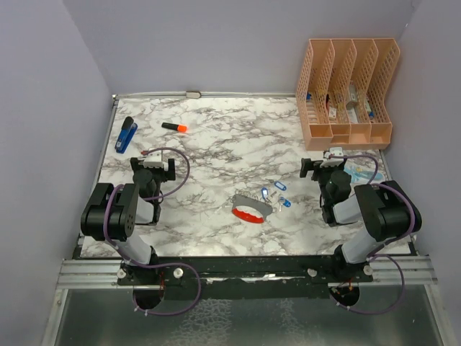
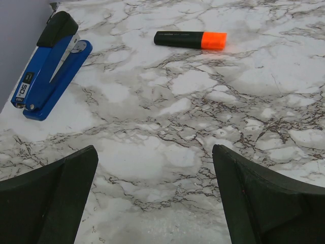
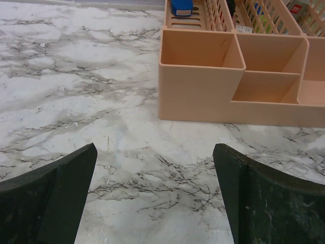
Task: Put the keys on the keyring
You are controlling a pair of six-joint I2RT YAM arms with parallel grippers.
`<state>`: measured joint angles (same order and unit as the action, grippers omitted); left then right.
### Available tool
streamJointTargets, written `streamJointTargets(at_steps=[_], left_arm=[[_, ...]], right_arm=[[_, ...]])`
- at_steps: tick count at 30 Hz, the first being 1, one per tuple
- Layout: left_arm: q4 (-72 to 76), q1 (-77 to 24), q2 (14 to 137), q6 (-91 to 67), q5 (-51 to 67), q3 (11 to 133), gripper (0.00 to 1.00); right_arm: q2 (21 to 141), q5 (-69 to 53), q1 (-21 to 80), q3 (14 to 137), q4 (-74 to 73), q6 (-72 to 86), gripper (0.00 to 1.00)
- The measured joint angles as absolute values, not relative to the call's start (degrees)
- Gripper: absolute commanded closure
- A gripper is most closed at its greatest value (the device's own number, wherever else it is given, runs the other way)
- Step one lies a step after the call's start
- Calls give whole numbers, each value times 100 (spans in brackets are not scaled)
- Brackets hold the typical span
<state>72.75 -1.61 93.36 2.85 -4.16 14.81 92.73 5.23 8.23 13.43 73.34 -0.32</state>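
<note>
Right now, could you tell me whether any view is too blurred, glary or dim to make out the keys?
Top view: even light, soft shadows, no harsh glare; keys and keyring sharp but tiny. Left wrist: stapler and marker crisp, left claw dark. Right wrist: organizer clear, right claw dark, keys outside the frame.

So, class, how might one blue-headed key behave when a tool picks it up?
The keys look tiny, so probably light and apt to skid if nudged. Flat on the smooth marble table, one is likely awkward to pinch.
</note>
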Motion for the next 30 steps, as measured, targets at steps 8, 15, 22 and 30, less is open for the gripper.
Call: streamJointTargets(at_steps=[8,15,22,30], left_arm=[[7275,-161,9336,285,-414,1481,6],[7269,-161,9334,283,-427,1483,7],[6230,-161,8720,228,-497,1820,8],[4984,-307,7734,239,1212,2388,13]], right_arm=[[9273,521,823,1343,7334,-32,1],[9273,506,823,1343,7334,-32,1],[9271,467,823,1343,7328,-38,3],[8462,327,823,2692,4943,-244,19]])
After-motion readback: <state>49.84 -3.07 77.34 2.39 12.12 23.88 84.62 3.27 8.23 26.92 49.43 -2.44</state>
